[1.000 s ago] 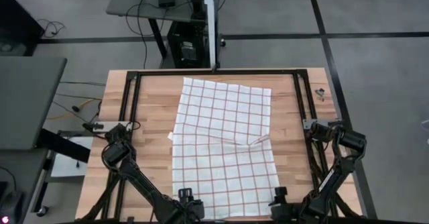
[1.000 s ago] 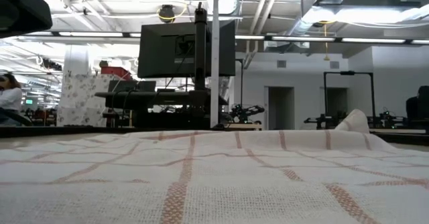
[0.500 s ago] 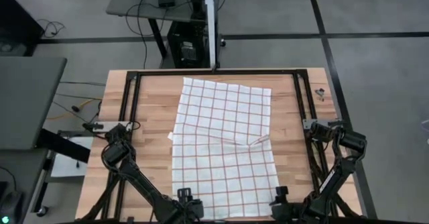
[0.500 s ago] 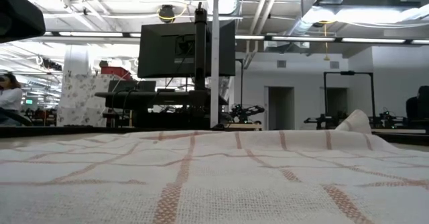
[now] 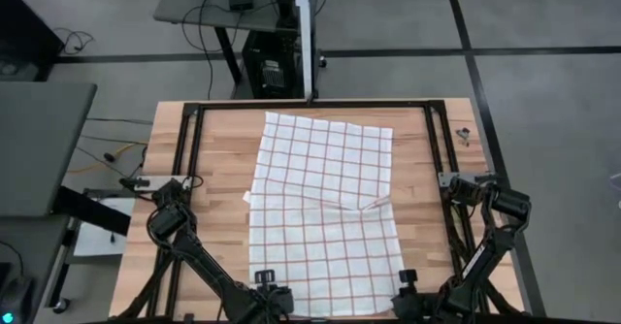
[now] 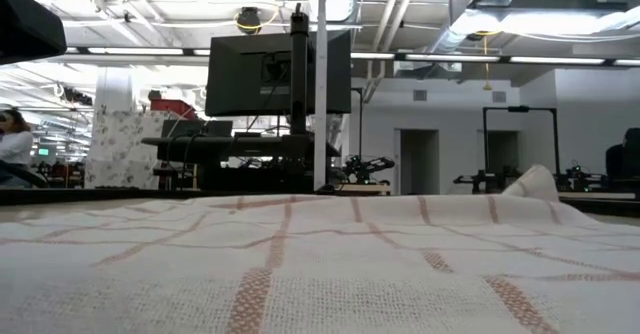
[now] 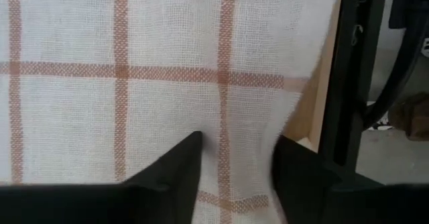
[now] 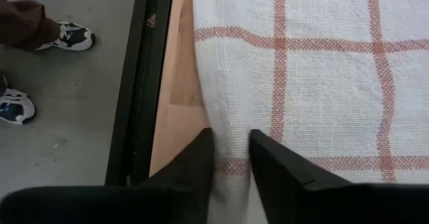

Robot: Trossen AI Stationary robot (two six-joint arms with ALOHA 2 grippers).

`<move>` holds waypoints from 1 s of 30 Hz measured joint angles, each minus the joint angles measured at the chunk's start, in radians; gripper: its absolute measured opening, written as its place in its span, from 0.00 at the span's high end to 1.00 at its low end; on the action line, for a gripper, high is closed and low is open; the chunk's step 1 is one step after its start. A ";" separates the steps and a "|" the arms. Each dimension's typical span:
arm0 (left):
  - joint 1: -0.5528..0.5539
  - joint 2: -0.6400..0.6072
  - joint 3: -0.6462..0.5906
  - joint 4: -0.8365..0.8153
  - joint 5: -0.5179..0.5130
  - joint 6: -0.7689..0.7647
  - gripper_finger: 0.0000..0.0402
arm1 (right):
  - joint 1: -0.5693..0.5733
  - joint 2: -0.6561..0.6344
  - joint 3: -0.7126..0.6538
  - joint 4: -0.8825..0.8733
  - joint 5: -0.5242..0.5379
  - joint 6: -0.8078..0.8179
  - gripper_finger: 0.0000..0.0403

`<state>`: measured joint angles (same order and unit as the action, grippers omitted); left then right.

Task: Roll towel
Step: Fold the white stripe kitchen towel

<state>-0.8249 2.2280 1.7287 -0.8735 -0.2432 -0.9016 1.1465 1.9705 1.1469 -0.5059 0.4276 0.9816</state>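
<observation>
The white towel (image 5: 325, 208) with reddish-brown grid lines lies spread on the wooden table, its long side running from far to near. A raised wrinkle (image 5: 374, 205) crosses its right half; in the low view it shows as a bump (image 6: 530, 179). My left gripper (image 5: 269, 287) stands on the towel's near left corner, its fingers part-way apart with cloth (image 7: 134, 83) between them. My right gripper (image 5: 403, 290) stands on the near right corner, closing on a ridge of cloth (image 8: 322, 70). My left gripper (image 7: 234, 160) comes steeply from above. Both fingertips (image 7: 184, 160) rest on the towel near its side edge (image 7: 295, 103). A strip of cloth with one grid line (image 7: 224, 143) lies between them, barely gathered. The towel stays on the table. My right gripper (image 8: 231, 150) is closing on a narrow raised ridge of cloth (image 8: 231, 127) between its two fingers, just inside the towel's side edge near the near right corner. The fingers slant down from above. The rest of the towel lies on the table.
A black frame rail runs along each side of the table (image 5: 184, 169) (image 5: 448, 169) and along the far edge. A mast (image 5: 309, 33) stands behind the far edge. A small object (image 5: 464, 135) lies at the far right. A person's shoes (image 8: 67, 36) show on the floor.
</observation>
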 joint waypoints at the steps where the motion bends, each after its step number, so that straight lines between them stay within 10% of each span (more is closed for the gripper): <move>1: 0.000 0.000 0.000 0.000 0.000 0.001 0.74 | 0.000 0.000 -0.001 0.007 -0.009 -0.010 0.90; 7: 0.000 0.000 0.003 -0.004 0.008 0.006 0.98 | -0.001 -0.009 -0.002 0.023 -0.043 -0.014 0.99; 30: -0.045 -0.232 0.032 0.060 0.104 -0.170 1.00 | 0.010 -0.340 -0.004 0.097 -0.079 0.249 1.00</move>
<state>-0.8701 1.9965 1.7611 -0.8131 -0.1396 -1.0716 1.1565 1.6309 1.1427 -0.4088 0.3482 1.2307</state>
